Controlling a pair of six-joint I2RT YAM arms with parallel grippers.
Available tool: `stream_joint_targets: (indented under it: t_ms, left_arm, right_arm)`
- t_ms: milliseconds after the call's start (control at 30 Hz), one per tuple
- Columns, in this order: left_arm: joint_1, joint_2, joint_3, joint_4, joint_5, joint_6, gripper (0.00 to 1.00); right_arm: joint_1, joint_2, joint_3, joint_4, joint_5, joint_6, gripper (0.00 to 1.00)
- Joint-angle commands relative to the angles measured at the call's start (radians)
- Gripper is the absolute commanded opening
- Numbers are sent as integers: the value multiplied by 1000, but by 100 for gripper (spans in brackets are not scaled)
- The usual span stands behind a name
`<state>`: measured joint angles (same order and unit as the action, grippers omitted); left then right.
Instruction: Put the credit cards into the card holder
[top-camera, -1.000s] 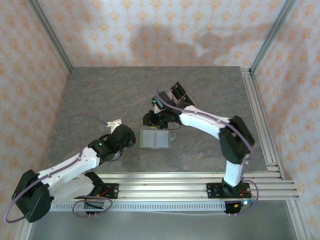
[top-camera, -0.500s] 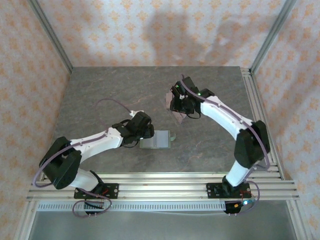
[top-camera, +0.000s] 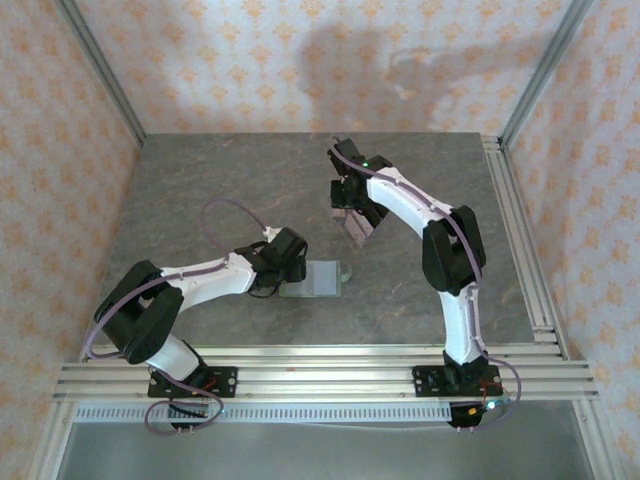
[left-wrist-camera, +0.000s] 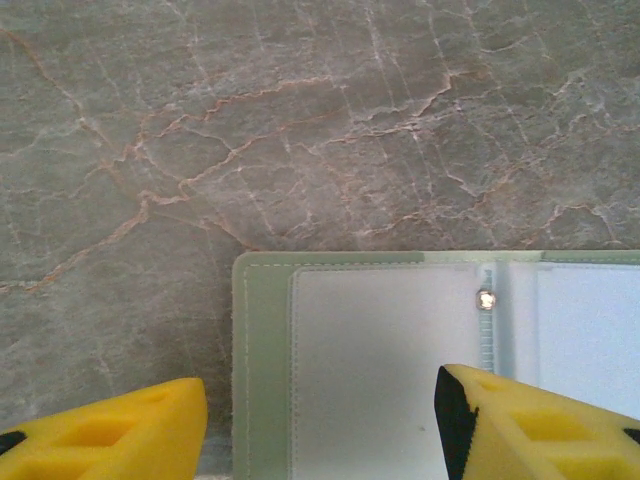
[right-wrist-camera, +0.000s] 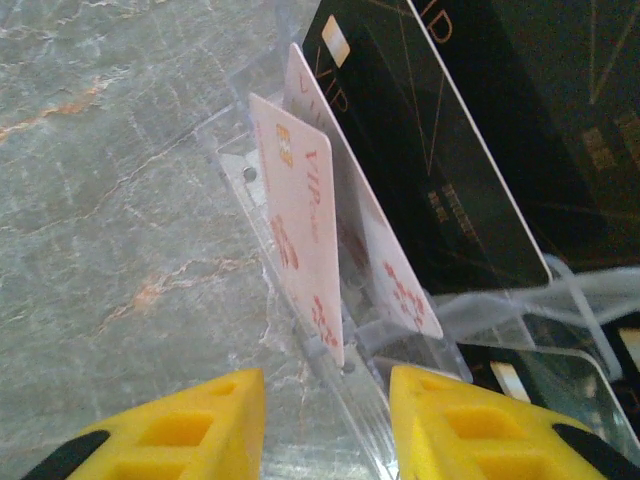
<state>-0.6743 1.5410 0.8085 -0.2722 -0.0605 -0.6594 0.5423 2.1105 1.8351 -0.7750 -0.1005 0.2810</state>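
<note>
The card holder (top-camera: 322, 281) lies open and flat mid-table, sage-green edged, pale inside (left-wrist-camera: 380, 370), with a metal snap (left-wrist-camera: 486, 298). My left gripper (top-camera: 292, 268) hovers over its left end, open, yellow fingertips (left-wrist-camera: 110, 435) straddling the left panel without touching it (left-wrist-camera: 320, 440). The credit cards stand upright in a clear rack (top-camera: 357, 228): two pink ones (right-wrist-camera: 300, 220) in front and glossy black ones (right-wrist-camera: 430, 150) behind. My right gripper (top-camera: 349, 200) is open just below the front pink card's lower edge (right-wrist-camera: 325, 425), its fingers either side of the rack's edge, gripping nothing.
The clear acrylic rack (right-wrist-camera: 400, 370) has more black cards lying low at its right side (right-wrist-camera: 560, 380). Bare marble tabletop (top-camera: 200, 200) surrounds both. Aluminium rails (top-camera: 520, 230) run along the right and near edges.
My right gripper has left the card holder and swung back to the card rack. My left arm has reached right until its gripper sits over the holder's left end.
</note>
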Motion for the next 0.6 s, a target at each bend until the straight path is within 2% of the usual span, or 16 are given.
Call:
stream_joint_targets:
  t_ms: [0, 567]
  left_arm:
    - [-7, 3, -16, -7, -42, 11, 63]
    - [-7, -19, -50, 16, -38, 1, 63]
  right_arm:
    - [-5, 40, 70, -66, 64, -27, 37]
    - [-5, 190, 231, -123, 96, -35, 34]
